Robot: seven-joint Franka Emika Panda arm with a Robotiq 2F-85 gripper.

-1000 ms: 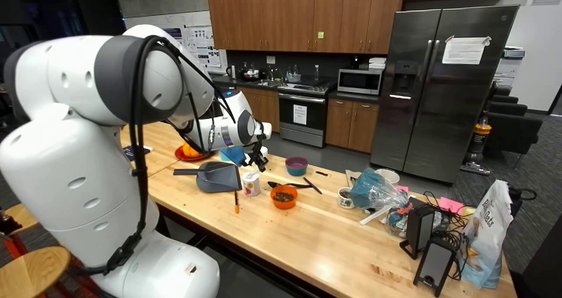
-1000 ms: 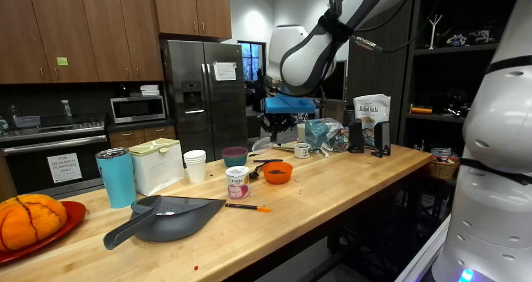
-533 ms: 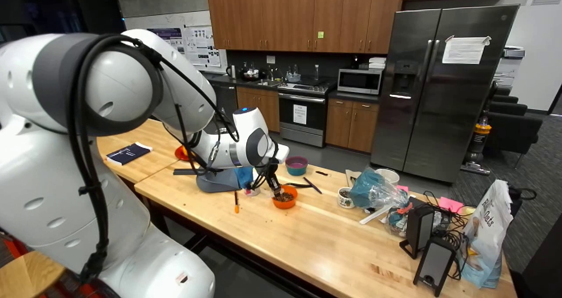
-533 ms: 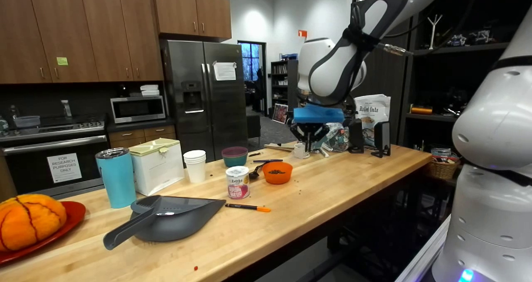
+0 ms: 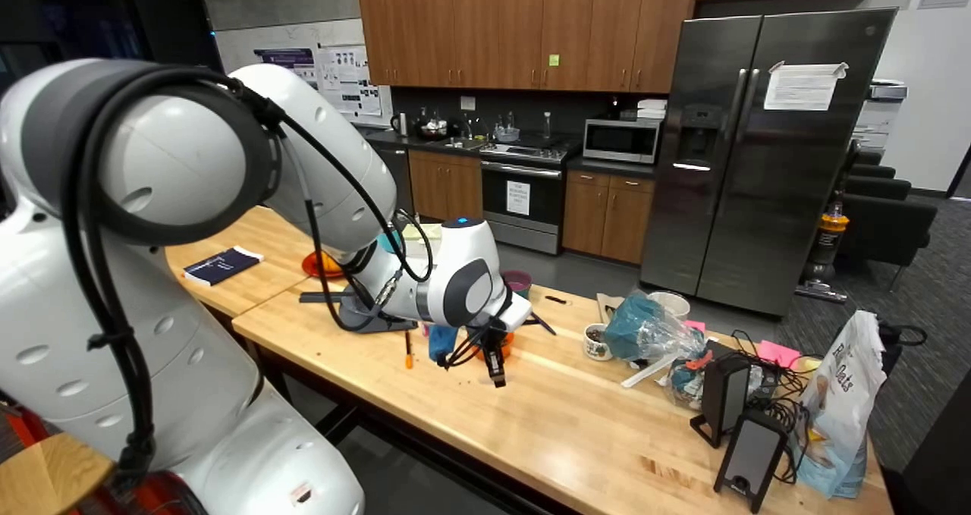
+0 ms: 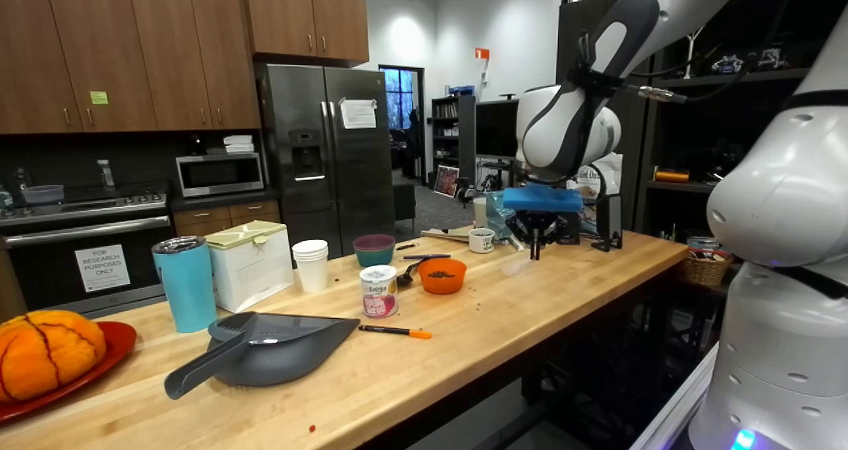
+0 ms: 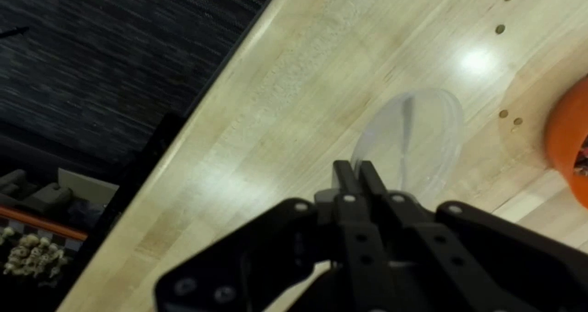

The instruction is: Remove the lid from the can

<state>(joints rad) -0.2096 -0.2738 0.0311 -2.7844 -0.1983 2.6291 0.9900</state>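
The can point(image 6: 379, 292) is a white tub with a pink label, standing upright on the wooden table. In an exterior view the arm hides almost all of it, with only a sliver of pink showing. The lid is a clear, round plastic disc point(image 7: 425, 133), off the can. My gripper point(image 7: 354, 166) is shut on the lid's edge, with the rim between its fingertips. The lid shows faintly next to the fingertips point(image 6: 534, 254) in an exterior view. The gripper point(image 5: 497, 382) points down, low over the table near its front edge, well apart from the can.
An orange bowl point(image 6: 442, 276) of dark bits stands near the can. A marker point(image 6: 395, 331) and a grey dustpan point(image 6: 285, 354) lie close by. A mug point(image 6: 481, 240), plastic bags and speakers point(image 5: 753, 454) stand farther along. Small pellets point(image 7: 504, 114) lie on the table.
My gripper has moved down and right in an exterior view, rightward in both, past the orange bowl toward the table's front edge, carrying the lid. The can has stayed put.
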